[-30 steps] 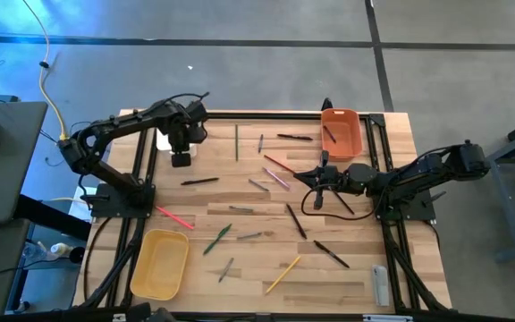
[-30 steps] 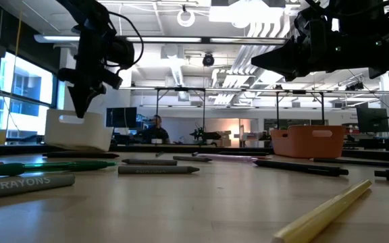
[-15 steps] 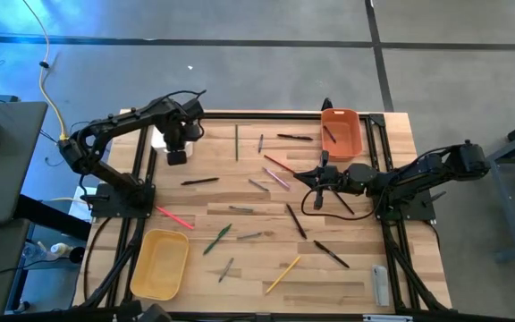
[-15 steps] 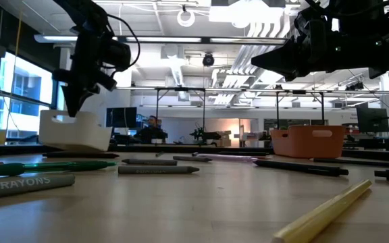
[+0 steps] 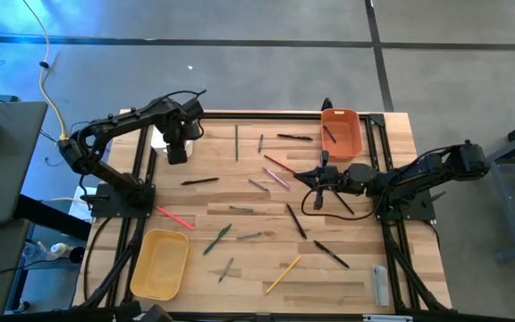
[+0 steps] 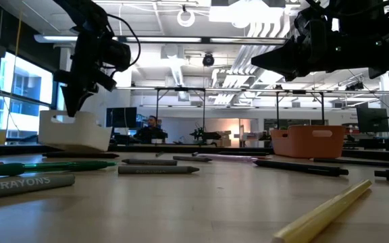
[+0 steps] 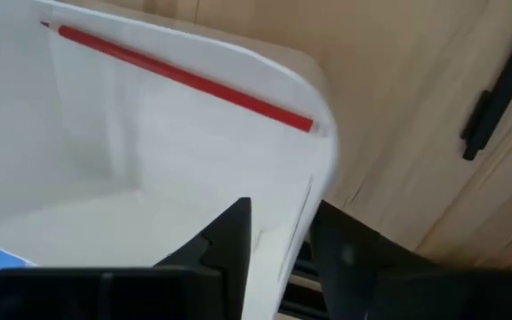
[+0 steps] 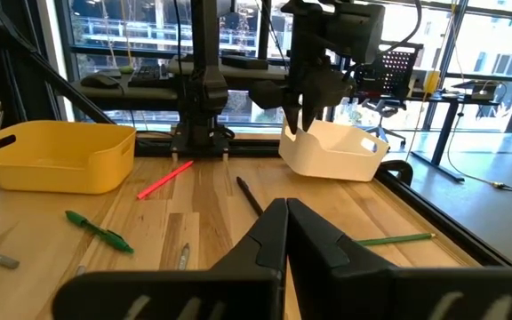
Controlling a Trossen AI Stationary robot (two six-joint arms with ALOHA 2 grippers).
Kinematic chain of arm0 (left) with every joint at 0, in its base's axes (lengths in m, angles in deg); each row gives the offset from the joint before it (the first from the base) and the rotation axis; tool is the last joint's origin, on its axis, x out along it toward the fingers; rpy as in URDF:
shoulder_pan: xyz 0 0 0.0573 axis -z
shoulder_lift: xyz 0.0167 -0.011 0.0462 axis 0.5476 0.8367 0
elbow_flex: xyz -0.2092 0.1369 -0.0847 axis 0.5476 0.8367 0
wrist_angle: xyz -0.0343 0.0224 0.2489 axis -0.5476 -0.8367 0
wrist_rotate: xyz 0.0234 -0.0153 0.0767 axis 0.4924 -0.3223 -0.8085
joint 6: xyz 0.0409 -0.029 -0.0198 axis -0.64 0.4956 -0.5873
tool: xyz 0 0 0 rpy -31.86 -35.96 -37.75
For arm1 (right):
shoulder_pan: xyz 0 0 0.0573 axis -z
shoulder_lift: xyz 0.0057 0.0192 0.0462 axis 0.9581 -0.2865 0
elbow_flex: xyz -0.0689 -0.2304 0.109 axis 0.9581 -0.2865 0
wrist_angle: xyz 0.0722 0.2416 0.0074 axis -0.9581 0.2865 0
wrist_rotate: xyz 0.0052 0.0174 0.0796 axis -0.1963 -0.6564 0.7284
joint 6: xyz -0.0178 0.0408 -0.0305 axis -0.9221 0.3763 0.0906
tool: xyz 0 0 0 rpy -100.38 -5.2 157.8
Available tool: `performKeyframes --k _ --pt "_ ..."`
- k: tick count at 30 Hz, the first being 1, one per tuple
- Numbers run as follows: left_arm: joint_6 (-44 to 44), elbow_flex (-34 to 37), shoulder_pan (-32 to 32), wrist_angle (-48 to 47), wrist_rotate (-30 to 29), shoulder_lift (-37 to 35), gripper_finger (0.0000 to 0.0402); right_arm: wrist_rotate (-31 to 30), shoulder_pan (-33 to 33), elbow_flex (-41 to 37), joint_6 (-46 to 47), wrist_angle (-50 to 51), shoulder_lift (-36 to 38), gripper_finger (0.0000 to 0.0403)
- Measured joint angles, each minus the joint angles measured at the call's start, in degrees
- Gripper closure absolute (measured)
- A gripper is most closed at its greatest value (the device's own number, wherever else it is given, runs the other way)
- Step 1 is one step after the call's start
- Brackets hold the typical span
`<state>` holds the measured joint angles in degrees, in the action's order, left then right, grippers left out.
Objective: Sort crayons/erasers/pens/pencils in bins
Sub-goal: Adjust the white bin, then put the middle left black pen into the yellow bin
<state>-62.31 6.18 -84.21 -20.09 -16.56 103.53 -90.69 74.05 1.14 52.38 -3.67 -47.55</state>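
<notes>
L claw (image 7: pixel 278 233) clamped on white bin (image 7: pixel 149 169) wall, red pencil (image 7: pixel 180 76) inside. R claw (image 8: pixel 284 233) together, mid-bench (image 5: pixel 347 277), holding nothing.

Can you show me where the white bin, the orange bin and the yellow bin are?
white bin (image 8: pixel 332 148), right wrist view, its side wall.
orange bin (image 5: pixel 351 141), high view, its right rim.
yellow bin (image 5: pixel 161 266), high view, its bare floor.

A pale wooden plank surface (image 5: pixel 240 192) stands on a grey concrete floor (image 5: pixel 240 72) crossed by dark seams. At nine o'clock sits a grey side desk (image 5: pixel 3 161). Beyond, bright ceiling strip lights (image 6: pixel 201 37), tall windows (image 8: pixel 132 31) and dark metal frames (image 6: pixel 242 101)
</notes>
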Motion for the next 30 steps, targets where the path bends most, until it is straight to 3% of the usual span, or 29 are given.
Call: performKeyframes --k 8,19,24,30 --pt "0.9 0.0 0.0 -3.3 -3.4 0.0 0.0259 0.1 0.0 0.0 0.0 0.0 0.0 0.0403" --pt "2.1 0.0 2.4 -4.7 -3.4 -0.1 0.0229 0.2 0.0 0.0 0.0 0.0 0.0 0.0403" --pt "2.9 0.0 5.9 -4.8 -3.9 -2.9 0.0264 0.2 0.0 0.0 0.0 0.0 0.0 0.0403" --pt "9.7 0.0 15.1 -1.9 6.9 -8.1 0.0348 0.2 0.0 0.0 0.0 0.0 0.0 0.0403"
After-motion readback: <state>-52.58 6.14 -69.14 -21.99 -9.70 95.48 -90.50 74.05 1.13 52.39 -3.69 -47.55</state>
